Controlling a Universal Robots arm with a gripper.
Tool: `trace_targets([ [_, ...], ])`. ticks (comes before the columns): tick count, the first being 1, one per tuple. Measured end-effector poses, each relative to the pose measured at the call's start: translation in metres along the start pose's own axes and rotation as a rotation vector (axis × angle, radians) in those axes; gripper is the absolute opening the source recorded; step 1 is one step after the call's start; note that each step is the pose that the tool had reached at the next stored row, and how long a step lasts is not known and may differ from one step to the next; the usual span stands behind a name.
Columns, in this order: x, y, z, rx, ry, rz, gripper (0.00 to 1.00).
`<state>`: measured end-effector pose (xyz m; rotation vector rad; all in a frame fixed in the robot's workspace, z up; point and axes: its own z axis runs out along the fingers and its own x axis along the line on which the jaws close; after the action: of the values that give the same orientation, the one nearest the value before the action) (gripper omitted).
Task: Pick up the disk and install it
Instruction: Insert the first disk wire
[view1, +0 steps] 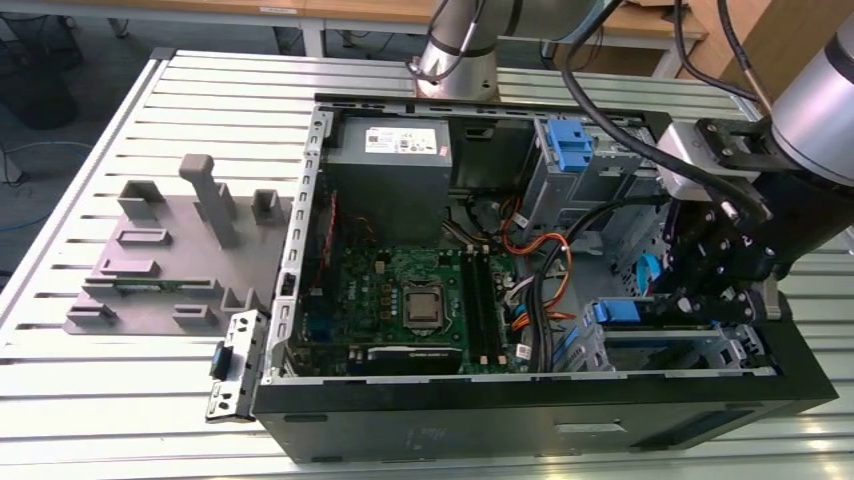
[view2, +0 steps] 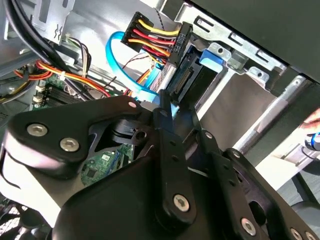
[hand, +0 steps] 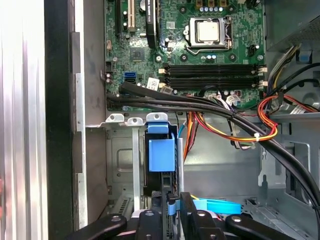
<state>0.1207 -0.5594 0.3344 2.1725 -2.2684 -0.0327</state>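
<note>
The disk stands on edge in the drive bay at the case's front corner, its blue carrier bracket wrapped around it. In the exterior view the disk lies low at the exterior view's right, just beside my gripper. In both wrist views the fingers close in on the disk's near edge, and the gripper is part open, not holding it. The disk's connector end faces a black plug with red, yellow and orange wires.
The open black computer case sits on a slatted metal table. Inside are the green motherboard, a grey power supply, thick black cables and a blue latch. A grey fixture stands at the exterior view's left.
</note>
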Motion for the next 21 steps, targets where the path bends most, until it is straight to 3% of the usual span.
trace_targets([
  [5,-0.0002,0.0003,-0.0178,-0.0001,0.0003,0.000,0.29],
  [8,-0.0002,-0.0005,-0.0178,-0.0001,0.0000,0.000,0.29],
  [15,-0.0007,-0.0100,-0.0179,-0.0002,0.0002,0.000,0.29],
  [21,-0.0007,-0.0106,-0.0204,-0.0003,0.0002,0.000,0.29],
])
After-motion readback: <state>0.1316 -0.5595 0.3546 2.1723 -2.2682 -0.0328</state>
